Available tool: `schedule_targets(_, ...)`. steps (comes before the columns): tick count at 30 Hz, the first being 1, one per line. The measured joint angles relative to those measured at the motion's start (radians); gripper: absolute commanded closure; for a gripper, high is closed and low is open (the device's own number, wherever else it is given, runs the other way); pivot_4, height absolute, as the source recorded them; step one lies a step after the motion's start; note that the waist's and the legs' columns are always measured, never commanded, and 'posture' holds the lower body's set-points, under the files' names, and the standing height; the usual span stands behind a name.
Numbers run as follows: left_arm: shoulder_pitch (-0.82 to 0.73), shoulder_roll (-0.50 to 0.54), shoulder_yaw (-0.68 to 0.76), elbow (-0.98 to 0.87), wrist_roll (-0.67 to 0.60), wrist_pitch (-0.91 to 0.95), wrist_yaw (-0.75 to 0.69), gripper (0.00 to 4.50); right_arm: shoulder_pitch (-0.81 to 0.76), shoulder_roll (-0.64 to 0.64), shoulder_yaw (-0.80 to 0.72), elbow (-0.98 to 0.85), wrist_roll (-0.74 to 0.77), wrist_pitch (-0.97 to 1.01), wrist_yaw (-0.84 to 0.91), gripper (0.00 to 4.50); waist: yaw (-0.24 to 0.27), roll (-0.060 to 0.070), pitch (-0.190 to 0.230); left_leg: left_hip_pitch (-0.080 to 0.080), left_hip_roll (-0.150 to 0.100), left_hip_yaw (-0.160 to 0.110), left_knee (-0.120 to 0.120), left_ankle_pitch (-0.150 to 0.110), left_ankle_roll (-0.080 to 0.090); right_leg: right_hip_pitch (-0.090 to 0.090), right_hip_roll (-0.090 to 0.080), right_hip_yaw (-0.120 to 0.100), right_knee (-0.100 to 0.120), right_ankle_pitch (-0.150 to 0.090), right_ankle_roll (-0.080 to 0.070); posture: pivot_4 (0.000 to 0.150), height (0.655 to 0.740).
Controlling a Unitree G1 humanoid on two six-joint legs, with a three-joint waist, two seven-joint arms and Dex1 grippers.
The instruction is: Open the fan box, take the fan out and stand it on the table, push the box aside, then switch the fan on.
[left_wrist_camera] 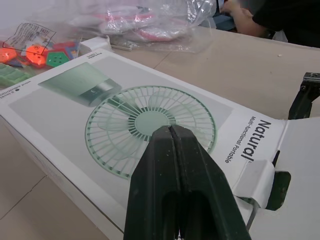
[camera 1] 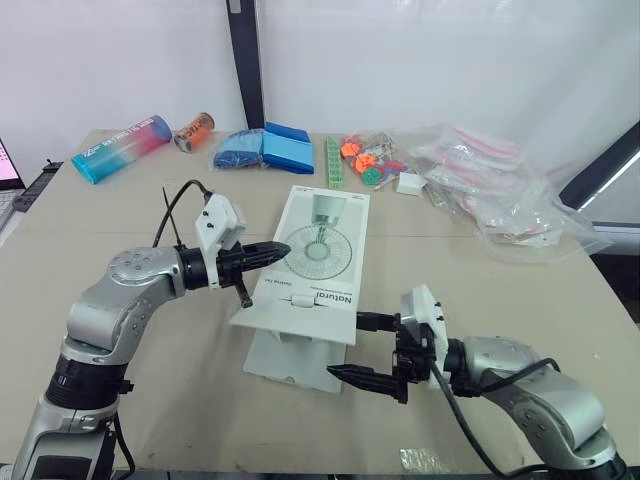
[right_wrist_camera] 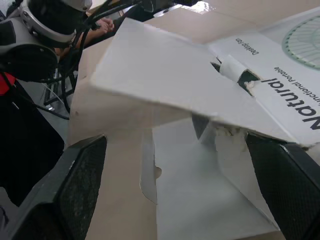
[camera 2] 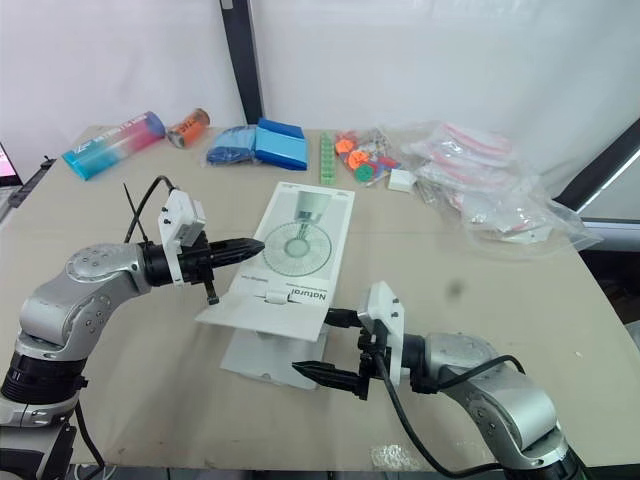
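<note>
The white fan box, printed with a green fan, lies flat in the middle of the table. Its near end is open: the top flap juts out raised, and the lower flap lies on the table. What is inside the box is hidden. My left gripper is shut with nothing in it, its tips over the box's left edge above the fan picture. My right gripper is open at the box's near right corner, one finger beside the raised flap, the other low near the table.
Along the far edge lie a blue-pink cylinder, a can, blue packets, a green strip, orange and green toys and a small white box. Clear plastic bags pile at far right. A person's hand rests beyond the table.
</note>
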Motion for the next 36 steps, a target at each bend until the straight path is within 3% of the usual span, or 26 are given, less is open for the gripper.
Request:
schedule_targets(2, 0.000, -0.007, 0.002, 0.000, -0.003, -0.002, 0.003, 4.50, -0.003, 0.000, -0.009, -0.007, 0.007, 0.003, -0.007, 1.86, 0.000, 0.000, 0.000, 0.000, 0.000, 0.000, 0.000, 0.000, 0.000, 0.000, 0.000, 0.000, 0.000, -0.001, 0.001, 0.150, 0.7400)
schedule_targets(8, -0.015, -0.017, 0.083, 0.023, -0.049, -0.022, 0.024, 4.50, -0.051, 0.001, -0.024, -0.011, 0.045, 0.010, -0.037, 4.44, -0.001, 0.000, 0.000, 0.000, 0.000, 0.000, 0.000, 0.000, 0.000, 0.000, 0.000, 0.000, 0.000, -0.001, 0.001, 0.150, 0.7400)
schedule_targets(15, -0.053, 0.003, 0.157, 0.044, -0.082, -0.022, 0.029, 4.50, -0.164, 0.044, -0.035, -0.004, 0.044, -0.004, -0.113, 4.44, -0.001, -0.001, 0.000, 0.000, 0.000, 0.000, 0.000, 0.000, 0.000, -0.001, 0.000, 0.000, 0.000, 0.000, -0.001, 0.150, 0.7400)
schedule_targets(22, -0.054, 0.001, 0.154, 0.035, -0.095, -0.021, 0.042, 4.50, -0.229, 0.050, 0.008, 0.094, -0.121, -0.045, -0.181, 4.44, -0.001, -0.001, 0.000, -0.001, 0.000, 0.000, 0.000, 0.000, 0.000, -0.001, 0.000, 0.000, 0.000, 0.001, -0.001, 0.150, 0.7400)
schedule_targets(36, -0.001, -0.002, 0.015, -0.014, -0.044, -0.024, 0.027, 4.50, -0.274, 0.044, 0.152, 0.158, -0.351, -0.098, -0.192, 4.44, -0.001, -0.001, 0.000, -0.001, 0.000, 0.001, 0.000, 0.000, 0.000, -0.001, 0.000, 0.000, 0.000, 0.002, -0.002, 0.150, 0.7400)
